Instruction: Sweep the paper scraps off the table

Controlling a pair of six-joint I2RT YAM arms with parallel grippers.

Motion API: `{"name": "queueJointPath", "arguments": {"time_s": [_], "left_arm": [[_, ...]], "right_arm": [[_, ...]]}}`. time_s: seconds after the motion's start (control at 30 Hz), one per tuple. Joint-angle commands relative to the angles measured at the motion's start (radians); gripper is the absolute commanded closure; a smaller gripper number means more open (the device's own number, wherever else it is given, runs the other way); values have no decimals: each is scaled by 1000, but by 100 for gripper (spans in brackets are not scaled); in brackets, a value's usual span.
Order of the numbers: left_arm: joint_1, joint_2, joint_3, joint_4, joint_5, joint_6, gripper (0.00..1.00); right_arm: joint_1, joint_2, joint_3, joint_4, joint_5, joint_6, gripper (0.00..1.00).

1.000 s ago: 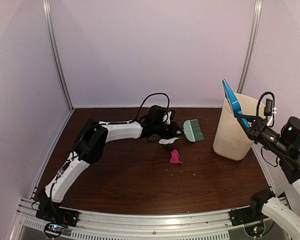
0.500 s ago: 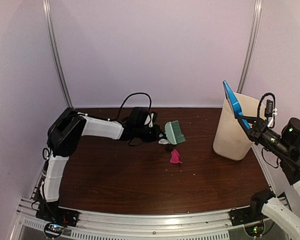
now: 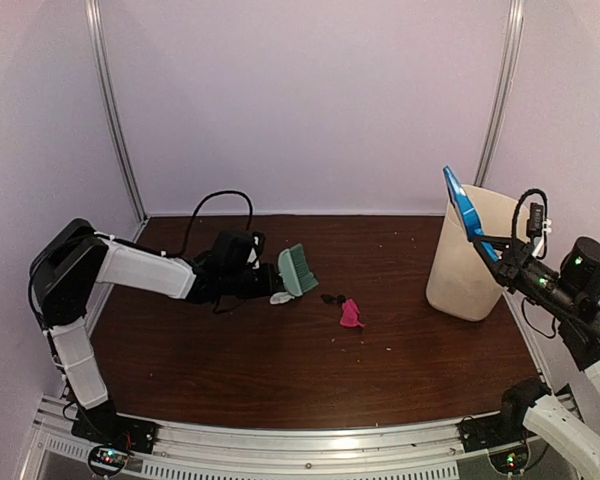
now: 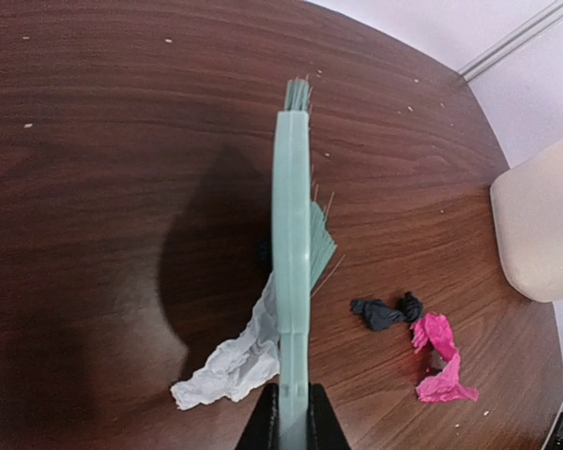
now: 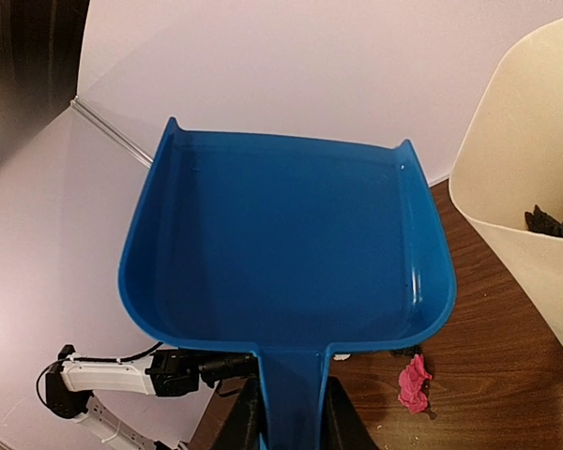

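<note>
Your left gripper (image 4: 288, 424) is clamped on the pale green plastic hand brush (image 4: 291, 234), with the white crumpled paper scrap (image 4: 227, 367) just beside it. A black scrap (image 4: 385, 312) and a magenta-pink scrap (image 4: 438, 364) lie nearby on the dark wood-grain table (image 3: 230, 360). Your right gripper (image 5: 291, 412) grips the blue plastic dustpan (image 5: 291, 244), raised beside the cream bin (image 3: 470, 260): sweep now and scraps may scatter uncaught.
</note>
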Motion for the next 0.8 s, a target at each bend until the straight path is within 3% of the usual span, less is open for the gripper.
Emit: {"name": "queueJointPath", "arguments": {"time_s": [0.0, 0.2, 0.43, 0.6, 0.77], "left_arm": [[9, -106, -122, -95, -189, 29, 100], [9, -310, -246, -156, -266, 36, 100], [5, -528, -298, -206, -206, 101, 100], [-23, -577, -243, -206, -127, 173, 100], [-84, -498, -123, -236, -18, 220, 100]], "right_arm": [[6, 0, -20, 15, 13, 2, 100], [8, 11, -26, 26, 11, 2, 100], [24, 47, -18, 49, 1, -5, 100], [79, 94, -1, 66, 15, -24, 100], [189, 148, 42, 50, 98, -61, 100]]}}
